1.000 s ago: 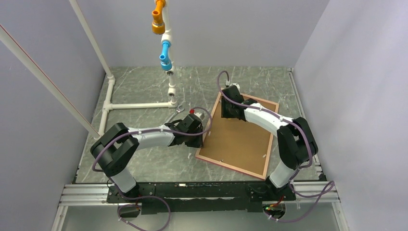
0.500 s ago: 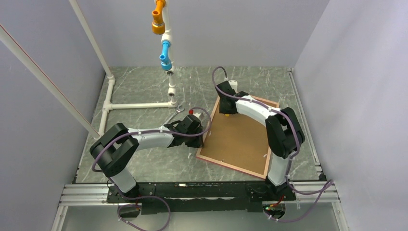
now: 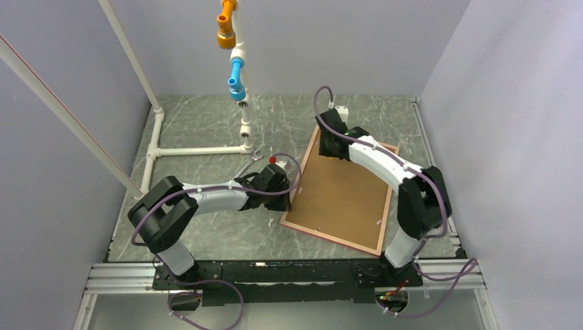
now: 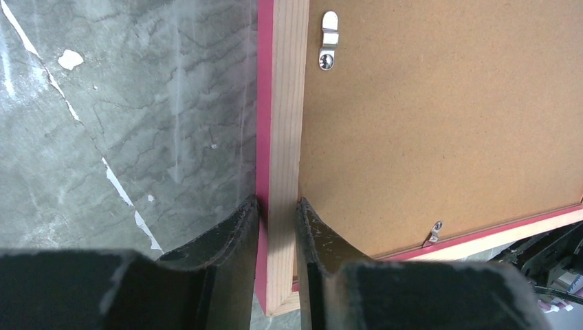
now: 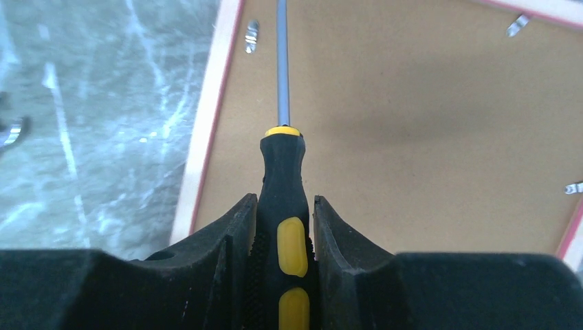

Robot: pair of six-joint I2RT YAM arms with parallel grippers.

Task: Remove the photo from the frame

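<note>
Frame (image 3: 330, 238) lies flat on the worktop (image 3: 206, 117), right of centre, back side up. The brown backing board (image 3: 344, 196) fills it. The photo does not show from any view.

Long axis runs far to near, with the near end skewed toward the left arm. The far short edge sits under the right wrist and the near short edge is close to the arm bases.

Left end effector (image 4: 277, 205) is narrowed onto the frame's left long rail near the near-left corner. One finger (image 4: 230, 230) is on the pink outer side and the other on the board side, both touching the wood.

Right end effector (image 5: 285, 206) is clamped on a screwdriver (image 5: 283, 165) with a black and yellow handle. The shaft points along the board close to the left rail and passes just beside a metal turn clip (image 5: 251, 36). The tip runs out of the wrist view.

More clips sit along the rails, one (image 4: 329, 41) just ahead of the left fingers.

On the left half of the worktop there is a white pipe structure (image 3: 199, 150), whose upright carries orange (image 3: 226, 31) and blue (image 3: 236, 75) fittings. A wrench (image 3: 251, 160) lies between the pipe's base and the left wrist, apart from the frame. Nothing rests on the board.

Since a second ago, the right wrist has shifted toward the frame's far edge and the elbow has swung back out to the right. The left arm and the frame sit as before.
</note>
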